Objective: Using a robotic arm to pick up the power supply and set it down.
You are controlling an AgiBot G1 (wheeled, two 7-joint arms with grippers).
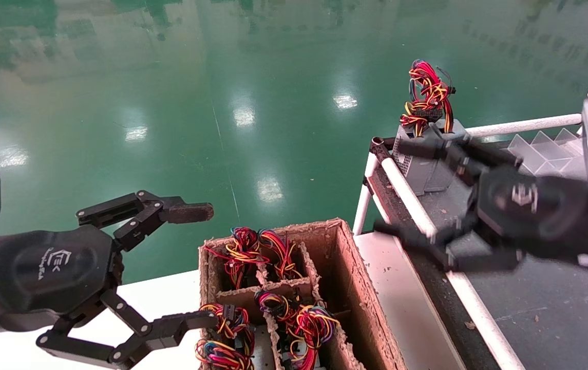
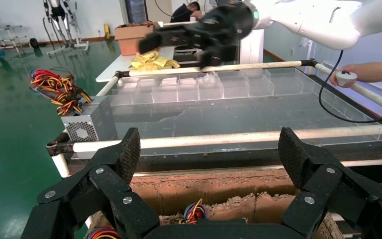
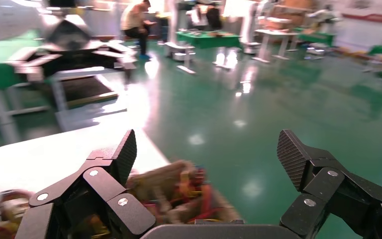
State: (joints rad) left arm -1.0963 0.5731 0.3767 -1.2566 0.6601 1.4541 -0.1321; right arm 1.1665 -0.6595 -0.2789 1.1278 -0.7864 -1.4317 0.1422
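- Power supply (image 1: 423, 164): silver-grey box standing upright at the far left corner of the grey tray (image 1: 555, 308), its vent-hole face toward the corner rail. Its wires (image 1: 427, 97), red, yellow and orange with black plugs, stick up from the top. In the left wrist view the same box (image 2: 87, 124) shows a round fan grille and the wire bundle spilling off its upper side.
- Right gripper (image 1: 406, 190): over the tray's left edge, beside the box, jaws spread wide. One finger reaches along in front of the box near its top; whether it touches cannot be told. The other finger lies across the white rail (image 1: 412, 205). Nothing is held.
- Left gripper (image 1: 204, 267): at the near left, over the white table (image 1: 170, 293) and the crate's left edge, jaws wide apart, empty. The lower fingertip is level with the wires in the nearest compartment.
- Crate (image 1: 345, 277): brown cardboard, divided into cells, between table and tray. Several cells hold more wire bundles (image 1: 252, 246); the long right-hand cell shows none.
- Clear dividers (image 1: 550, 149): along the tray's far side.
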